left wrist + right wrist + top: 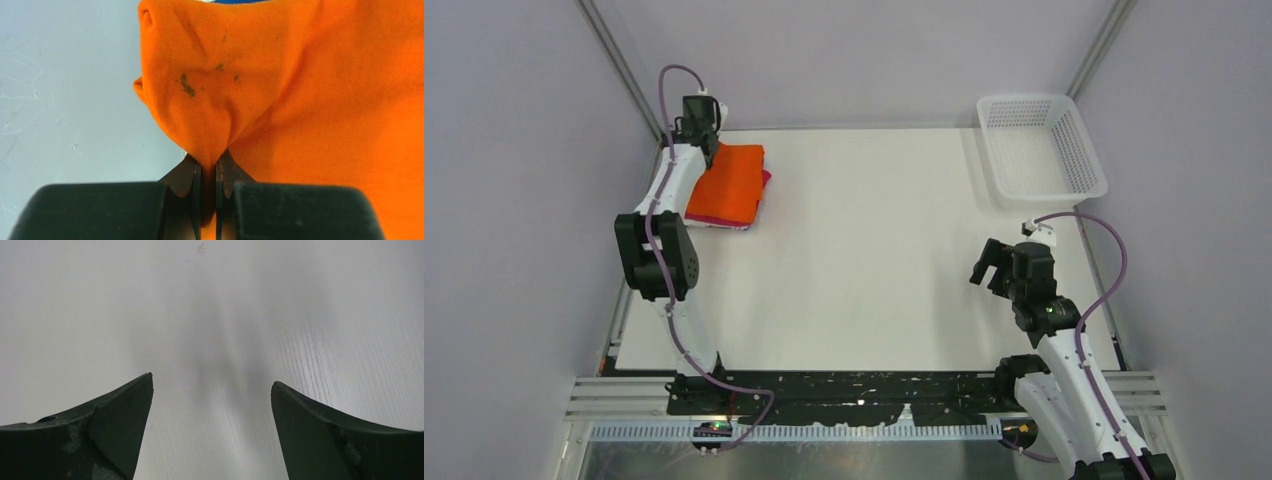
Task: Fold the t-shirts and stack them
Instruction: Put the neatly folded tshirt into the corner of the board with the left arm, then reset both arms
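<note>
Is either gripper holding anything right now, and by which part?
Left gripper pinches the orange t-shirt by a bunched fold near its edge. Right gripper is open, empty.

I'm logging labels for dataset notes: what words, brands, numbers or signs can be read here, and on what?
No text can be read anywhere. The orange t-shirt shows only dark specks, no print; the white basket, the table, the left gripper and the right gripper bear no legible marking.
</note>
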{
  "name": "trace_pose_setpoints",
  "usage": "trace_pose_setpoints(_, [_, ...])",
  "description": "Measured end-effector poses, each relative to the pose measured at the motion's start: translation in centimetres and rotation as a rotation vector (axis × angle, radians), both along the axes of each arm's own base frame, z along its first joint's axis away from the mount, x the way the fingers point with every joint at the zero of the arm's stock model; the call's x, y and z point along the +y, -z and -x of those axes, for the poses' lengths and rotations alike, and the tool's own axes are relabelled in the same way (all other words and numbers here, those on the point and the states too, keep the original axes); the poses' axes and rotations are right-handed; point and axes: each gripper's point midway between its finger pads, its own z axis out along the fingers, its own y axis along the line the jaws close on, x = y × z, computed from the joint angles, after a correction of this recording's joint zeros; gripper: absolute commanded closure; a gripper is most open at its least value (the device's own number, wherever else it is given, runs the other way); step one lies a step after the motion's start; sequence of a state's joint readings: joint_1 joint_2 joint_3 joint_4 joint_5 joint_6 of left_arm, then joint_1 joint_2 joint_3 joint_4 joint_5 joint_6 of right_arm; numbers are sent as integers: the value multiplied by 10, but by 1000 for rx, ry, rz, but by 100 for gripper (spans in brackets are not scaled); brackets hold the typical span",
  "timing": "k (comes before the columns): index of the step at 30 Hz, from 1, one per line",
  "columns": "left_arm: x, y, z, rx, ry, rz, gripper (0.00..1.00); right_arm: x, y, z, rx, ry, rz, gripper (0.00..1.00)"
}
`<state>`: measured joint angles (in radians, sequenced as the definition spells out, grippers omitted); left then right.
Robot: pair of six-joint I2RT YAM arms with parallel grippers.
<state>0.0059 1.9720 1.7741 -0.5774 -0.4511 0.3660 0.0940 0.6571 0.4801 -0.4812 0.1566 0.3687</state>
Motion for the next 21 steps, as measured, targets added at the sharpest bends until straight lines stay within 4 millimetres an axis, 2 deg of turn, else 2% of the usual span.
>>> trace_pose_setpoints(5, [14, 3, 2, 1, -33, 4, 100, -1, 1, 0, 7, 3, 2, 5])
trace_pose_setpoints(6, [16, 4, 2, -1, -43, 9, 94, -1, 2, 0, 8, 3, 2, 4])
trace_pose_setpoints(7, [18, 5, 2, -4, -50, 13, 71, 0, 2, 0, 11, 2, 2, 5])
trace_pose_setpoints(8, [19, 6, 1, -6, -58, 17, 37, 0, 3, 0, 12, 2, 2, 5])
trace_pose_setpoints(9, [20, 6, 0, -8, -64, 20, 18, 0, 4, 0, 17, 1, 3, 5])
trace_pose_setpoints(10, [21, 6, -2, -11, -72, 20, 9, 0, 4, 0, 20, 1, 3, 5])
trace_pose_setpoints(16, [35, -10, -7, -86, -185, -11, 3, 0, 6, 1, 30, -2, 1, 5])
trace_pose_setpoints(21, [36, -24, -5, -157, -240, 18, 1, 3, 8, 1, 36, -14, -8, 5])
